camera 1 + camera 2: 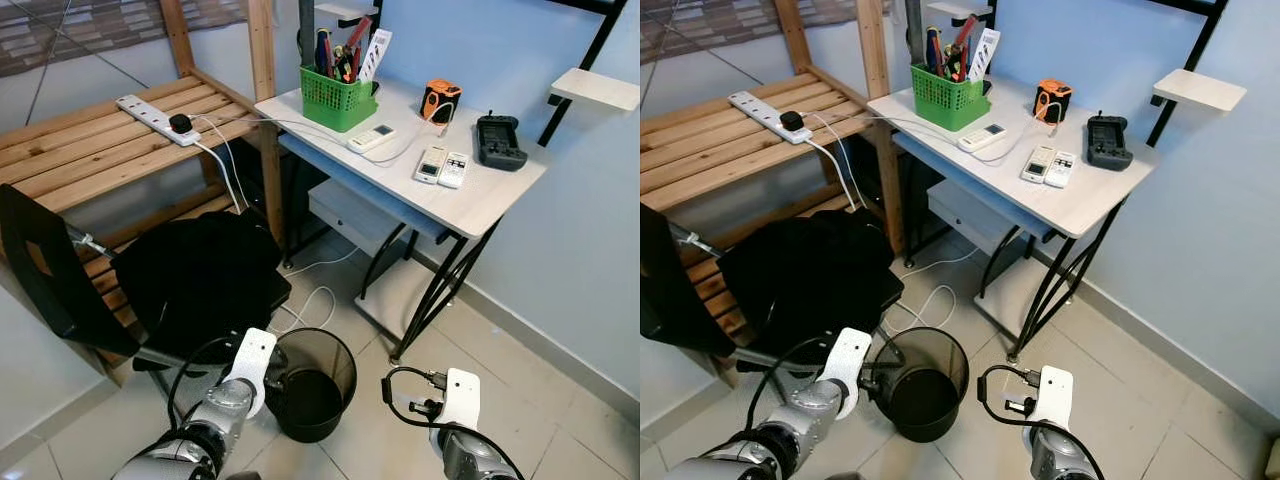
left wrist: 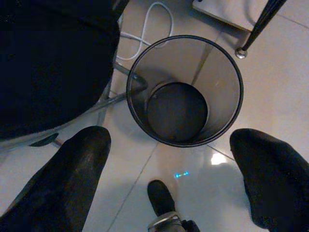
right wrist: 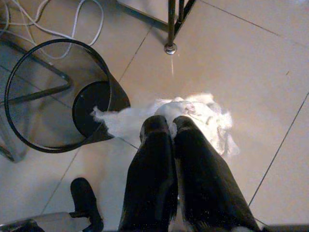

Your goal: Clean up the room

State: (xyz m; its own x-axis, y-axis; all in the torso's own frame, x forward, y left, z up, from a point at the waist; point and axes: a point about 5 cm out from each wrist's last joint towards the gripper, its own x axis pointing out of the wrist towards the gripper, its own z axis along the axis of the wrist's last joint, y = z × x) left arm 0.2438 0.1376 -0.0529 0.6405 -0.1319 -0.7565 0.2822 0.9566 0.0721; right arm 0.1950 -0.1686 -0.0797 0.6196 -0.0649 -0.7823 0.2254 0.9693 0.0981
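Note:
A black mesh waste bin (image 1: 310, 385) stands upright on the tiled floor between my two arms. In the left wrist view my left gripper (image 2: 171, 141) hangs open above the bin (image 2: 186, 92), with nothing between its fingers (image 2: 82, 164). My right gripper (image 3: 166, 123) is shut on a crumpled white tissue wad (image 3: 210, 118), just beside the bin's rim (image 3: 108, 77). I cannot tell whether the wad touches the floor. The bin looks empty inside.
A black chair (image 1: 190, 275) stands close on the bin's left, its metal leg (image 2: 116, 99) against the bin. White cables (image 1: 315, 300) lie on the floor behind. A white desk (image 1: 480, 195) with a green basket (image 1: 337, 95) and remotes stands ahead, its leg (image 3: 170, 29) nearby.

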